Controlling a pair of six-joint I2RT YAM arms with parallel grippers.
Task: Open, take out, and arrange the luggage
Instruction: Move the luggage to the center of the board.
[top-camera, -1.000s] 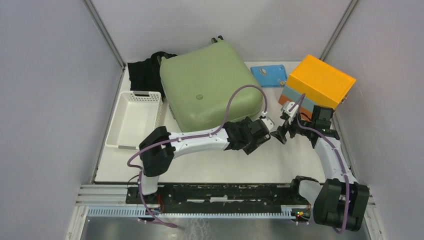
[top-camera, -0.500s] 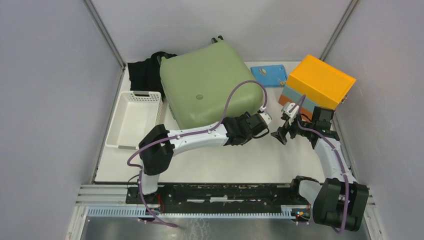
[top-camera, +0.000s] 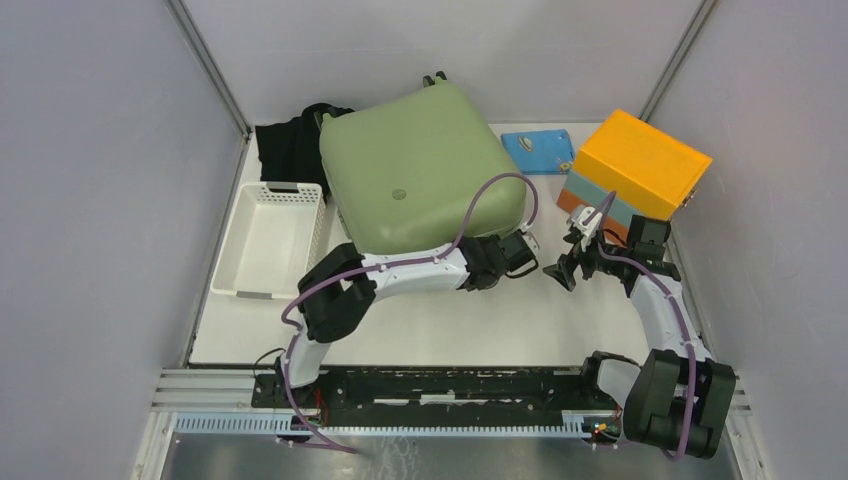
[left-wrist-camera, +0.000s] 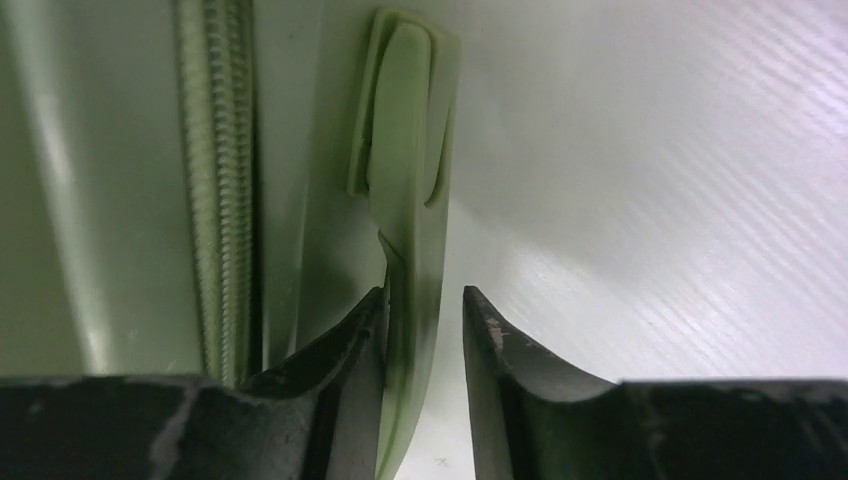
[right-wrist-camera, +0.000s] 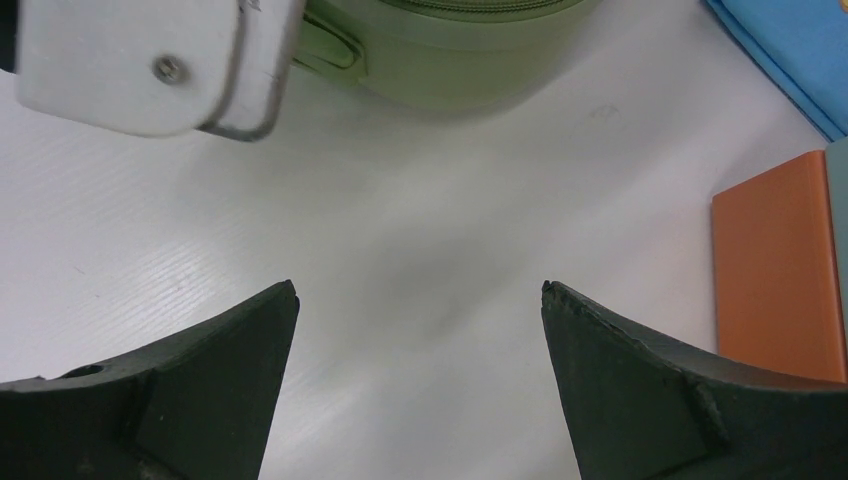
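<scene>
luggage (top-camera: 420, 165) | zipped shut, middle of tabletop (top-camera: 450, 320) far edge | step: opening | left claw (left-wrist-camera: 424, 297) part-open astride carry handle (left-wrist-camera: 405, 150), touching on 1 side, no pinch yet | right claw (right-wrist-camera: 420, 290) released, empty | next: pinch handle, draw luggage toward near edge

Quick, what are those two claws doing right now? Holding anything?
Left gripper: fingers narrowly apart around the green handle of the suitcase, not yet clamped.
Right gripper: wide open, holding nothing.

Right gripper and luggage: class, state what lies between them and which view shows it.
The left gripper, jaws astride a green handle at the luggage edge, then bare table; seen in the top external view.
</scene>
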